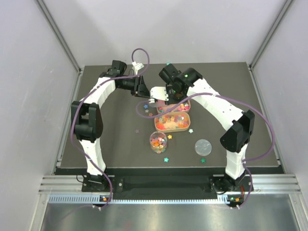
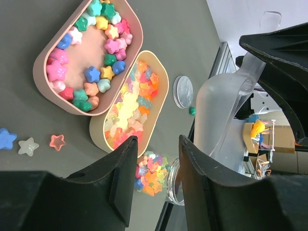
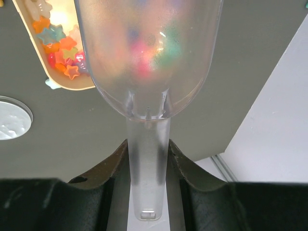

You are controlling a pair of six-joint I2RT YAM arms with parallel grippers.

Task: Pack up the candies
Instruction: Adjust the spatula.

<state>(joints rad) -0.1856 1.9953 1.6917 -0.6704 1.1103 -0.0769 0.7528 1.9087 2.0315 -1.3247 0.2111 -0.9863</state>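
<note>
Half-open left end effector (image 2: 157,144): nothing between its fingers; it hovers over the counter (image 1: 96,134), just left of the trays.
Loose candies (image 2: 28,145): a few stars lie scattered on the counter around the trays and jar.
Scoop (image 3: 149,48): clear plastic, held off the counter near the far tray; its bowl is empty.
Right end effector (image 3: 147,149): clamped tight on the scoop's handle.
Jar (image 1: 158,150): clear, upright, lidless, partly filled with candies, just in front of the trays.
Trays (image 2: 42,65): two ovals touching side by side; the far one holds bigger stars, the near one smaller orange, red and yellow candies.
Lid (image 1: 203,147): flat on the counter, right of the jar, apart from it.
</note>
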